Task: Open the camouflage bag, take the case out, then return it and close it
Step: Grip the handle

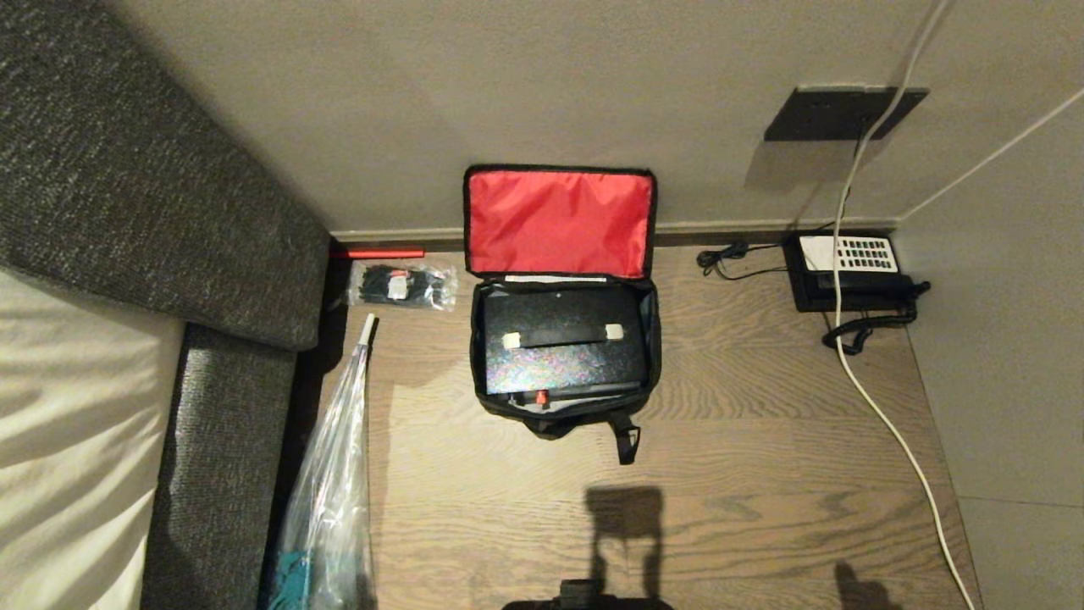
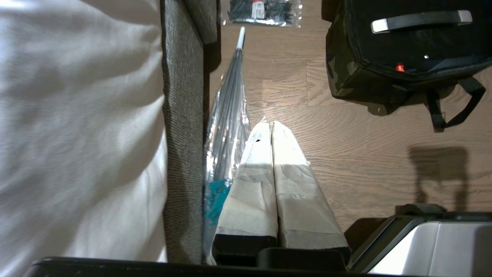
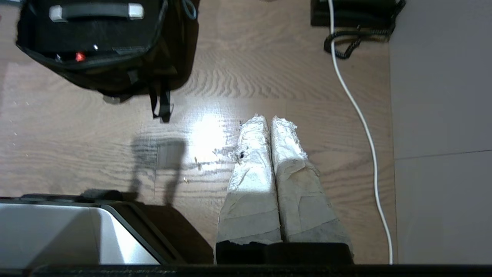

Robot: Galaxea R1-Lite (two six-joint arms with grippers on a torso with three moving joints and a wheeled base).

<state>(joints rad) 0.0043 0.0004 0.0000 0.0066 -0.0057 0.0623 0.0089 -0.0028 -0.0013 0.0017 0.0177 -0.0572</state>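
Both end effectors, left and right, hang pinched together, empty, over bare wood floor. Well ahead sits the camouflage bag, red lid flipped up against the wall, the case lying inside. Beside it: a packet of ties, a clear umbrella, a desk phone.

From where I stand, no writing, brand or number can be read anywhere. The desk phone by the wall has a white keypad, but its key markings are too small to make out. The clear packet of black ties carries a small red and white label, and whatever is printed there is illegible.
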